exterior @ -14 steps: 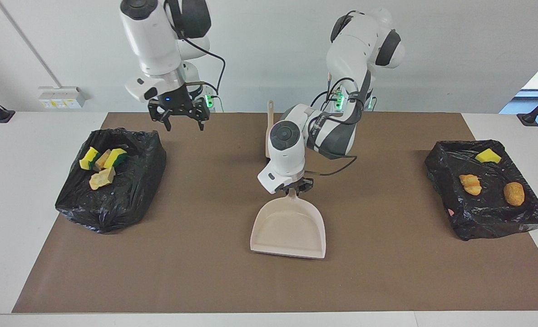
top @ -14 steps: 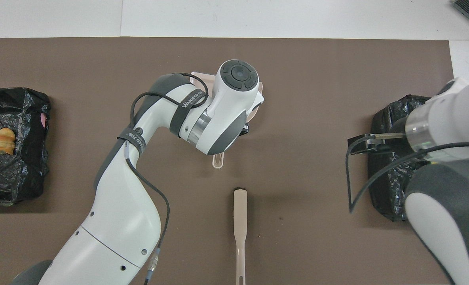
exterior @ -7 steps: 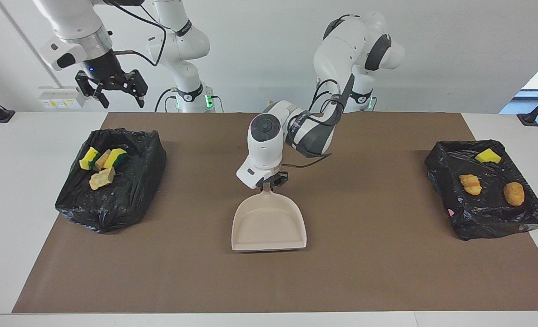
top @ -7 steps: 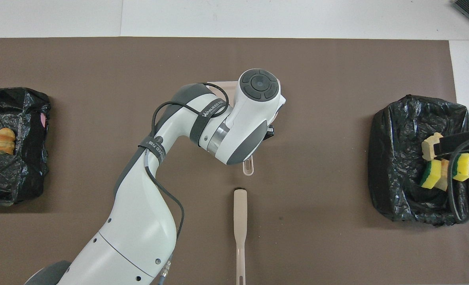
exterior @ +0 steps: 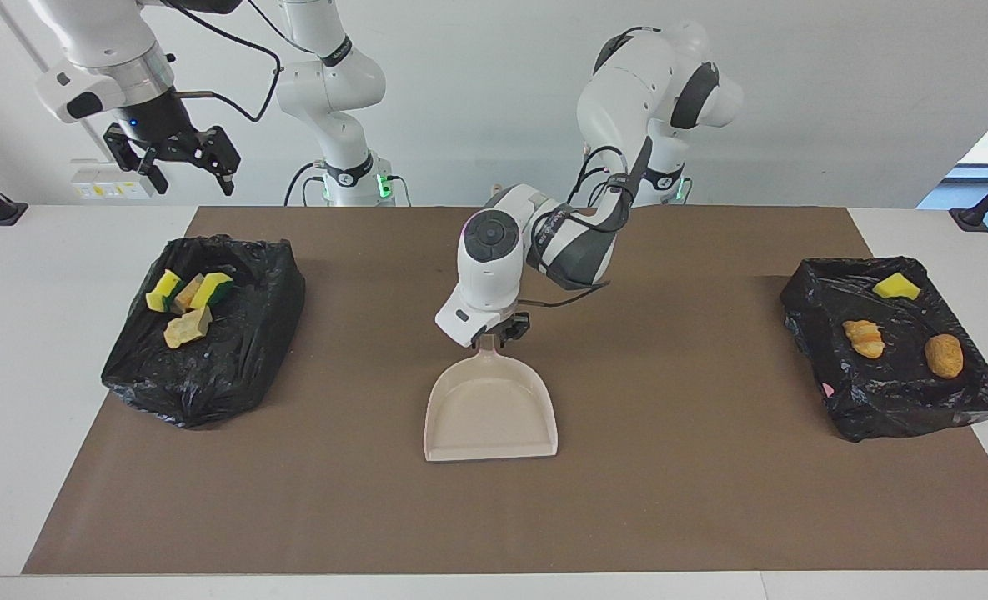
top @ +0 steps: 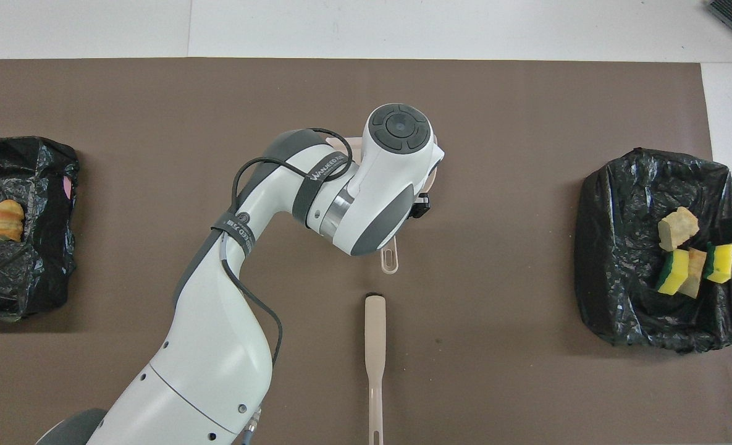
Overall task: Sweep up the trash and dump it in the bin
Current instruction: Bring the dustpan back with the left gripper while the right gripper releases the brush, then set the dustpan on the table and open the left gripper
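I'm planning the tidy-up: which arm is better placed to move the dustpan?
Left. The left gripper sits at the dustpan handle mid-table; the right gripper hangs high over the bin at its end.

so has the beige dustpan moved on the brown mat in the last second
Yes. The beige plastic dustpan has slid toward the right arm's end of the table, closer to the black bin bag holding yellow sponge pieces.

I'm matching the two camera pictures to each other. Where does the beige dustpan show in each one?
Facing view: dustpan at mid-table, pan flat on the mat.
Overhead view: only the dustpan's handle loop shows clearly; the left arm covers the rest.
Shared landmark: the left arm's round end cap.
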Robot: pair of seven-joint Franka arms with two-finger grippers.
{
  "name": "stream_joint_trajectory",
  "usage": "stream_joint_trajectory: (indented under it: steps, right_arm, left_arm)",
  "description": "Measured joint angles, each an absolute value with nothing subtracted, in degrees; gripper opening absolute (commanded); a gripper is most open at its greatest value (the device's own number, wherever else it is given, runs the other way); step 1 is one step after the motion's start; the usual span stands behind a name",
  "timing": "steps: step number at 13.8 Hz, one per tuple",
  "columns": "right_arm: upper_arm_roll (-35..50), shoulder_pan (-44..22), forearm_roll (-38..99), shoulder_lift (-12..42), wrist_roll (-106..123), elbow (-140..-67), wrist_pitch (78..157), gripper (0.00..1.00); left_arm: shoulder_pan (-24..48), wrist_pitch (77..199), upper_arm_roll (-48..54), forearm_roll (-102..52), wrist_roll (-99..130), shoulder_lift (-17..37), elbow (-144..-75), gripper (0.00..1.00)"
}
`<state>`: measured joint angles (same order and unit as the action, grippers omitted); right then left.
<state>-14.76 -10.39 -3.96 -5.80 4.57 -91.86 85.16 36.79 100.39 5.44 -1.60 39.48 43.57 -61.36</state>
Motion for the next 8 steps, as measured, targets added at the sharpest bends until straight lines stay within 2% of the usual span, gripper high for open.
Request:
stream_joint_trajectory:
  steps: [3, 5, 8]
  right_arm:
    - [-14.71, -10.47, -3.99, -5.8, 4.82, -91.86, 85.16, 1.0]
    - [-14.7, -10.66, -4.01, -5.8, 4.82, -91.86, 85.16, 1.0]
    - [-14.7, -10.77, -4.03, -5.8, 4.82, -91.86, 85.16, 1.0]
  left_arm:
    - [35.83, 99.09, 4.71, -1.31, 37.08, 37.57, -63.91, 1.0]
    - [32.87, 97.64, 4.3, -1.28, 33.89, 29.68, -69.75, 1.0]
    - [24.75, 94.76, 4.03, -1.14, 26.08, 16.64, -78.82, 1.0]
